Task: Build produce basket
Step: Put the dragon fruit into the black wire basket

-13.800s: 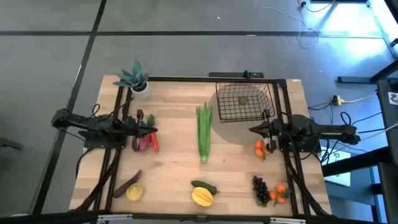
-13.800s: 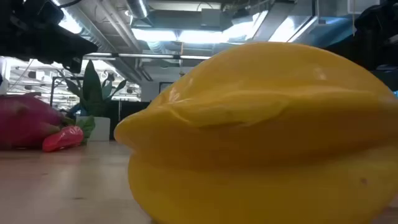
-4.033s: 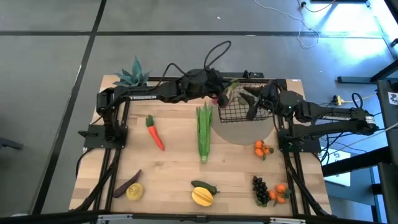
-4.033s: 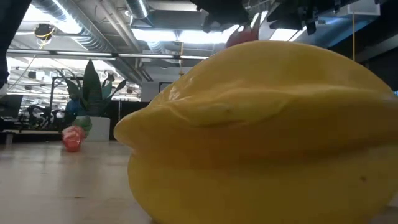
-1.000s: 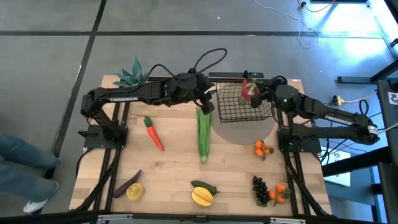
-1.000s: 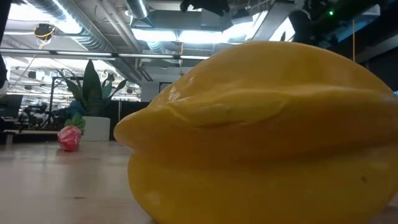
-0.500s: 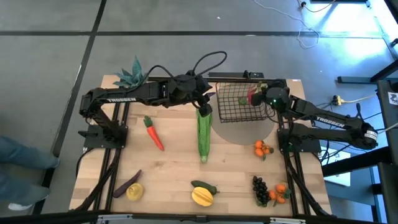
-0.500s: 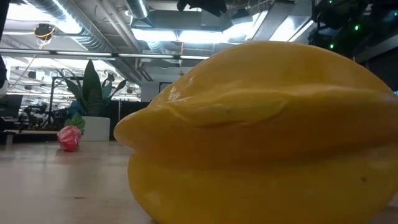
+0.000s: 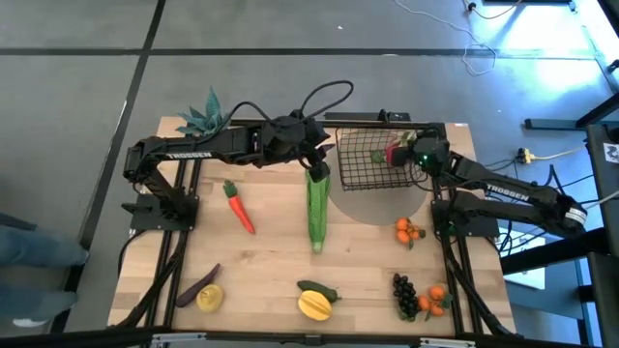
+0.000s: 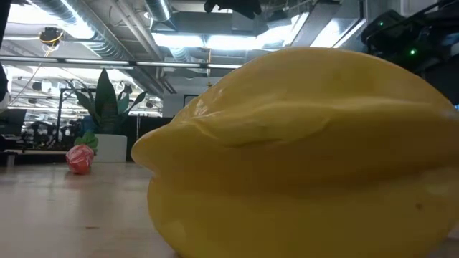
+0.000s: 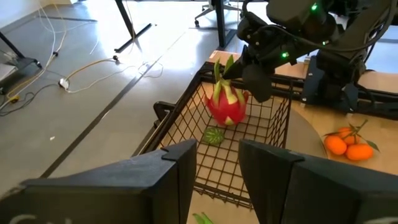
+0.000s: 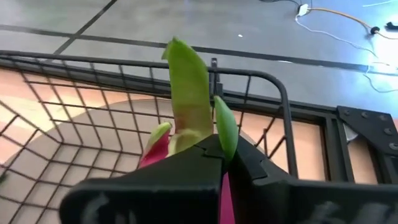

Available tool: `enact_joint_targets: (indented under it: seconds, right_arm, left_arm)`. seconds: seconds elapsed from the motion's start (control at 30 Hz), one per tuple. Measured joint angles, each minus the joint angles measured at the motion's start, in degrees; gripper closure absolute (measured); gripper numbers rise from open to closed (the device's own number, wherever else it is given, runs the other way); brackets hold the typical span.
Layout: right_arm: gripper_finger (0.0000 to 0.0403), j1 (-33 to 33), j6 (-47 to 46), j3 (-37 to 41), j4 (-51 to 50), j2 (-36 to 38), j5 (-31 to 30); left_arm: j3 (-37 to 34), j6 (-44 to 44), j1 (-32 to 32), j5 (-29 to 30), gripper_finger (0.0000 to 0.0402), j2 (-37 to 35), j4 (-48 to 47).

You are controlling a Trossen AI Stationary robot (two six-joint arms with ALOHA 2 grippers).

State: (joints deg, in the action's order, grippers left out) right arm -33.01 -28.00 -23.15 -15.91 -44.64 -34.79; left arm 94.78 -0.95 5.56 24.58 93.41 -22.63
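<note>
High view, contents of table: one black wire basket (image 9: 379, 159) at the far side, right of centre, standing on a round grey mat (image 9: 379, 205). Right gripper (image 9: 406, 152) over the basket's right half, its fingers pinched together on the green leaves of a pink-red dragon fruit (image 9: 394, 154), which hangs inside the basket's rim. One small green piece (image 11: 214, 135) lies on the basket floor, below the fruit in the left wrist view. Left gripper (image 9: 320, 161) near the basket's left edge, above the far end of the long green corn (image 9: 317, 206); fingers a little apart, nothing seen between them. Corn lies lengthwise at the middle of the table, just left of the mat. Carrot (image 9: 237, 206) left of the corn, well apart from it. Near edge, from left: purple eggplant (image 9: 198, 285) touching a yellow lemon (image 9: 210, 299); green pepper (image 9: 318, 288) against a yellow star fruit; dark grapes (image 9: 405, 295) beside a pair of oranges (image 9: 439, 298). A further three oranges (image 9: 407, 231) near the mat's right edge. Potted plant (image 9: 205, 119) at the far left corner. In the low view the star fruit fills most of the frame.
</note>
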Motion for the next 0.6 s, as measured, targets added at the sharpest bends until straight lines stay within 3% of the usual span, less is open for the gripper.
enact_joint_targets:
  seconds: [0.3,0.6]
  right_arm:
    - [0.0398,-2.00,1.67,0.76,2.11,0.02,1.93]
    - [0.0337,-3.00,3.07,0.76,2.52,0.02,4.46]
  left_arm:
    - [0.00,-0.02,0.04,0.02,0.0292,0.02,-1.03]
    - [0.00,-0.07,0.04,0.02,0.0292,0.02,-1.03]
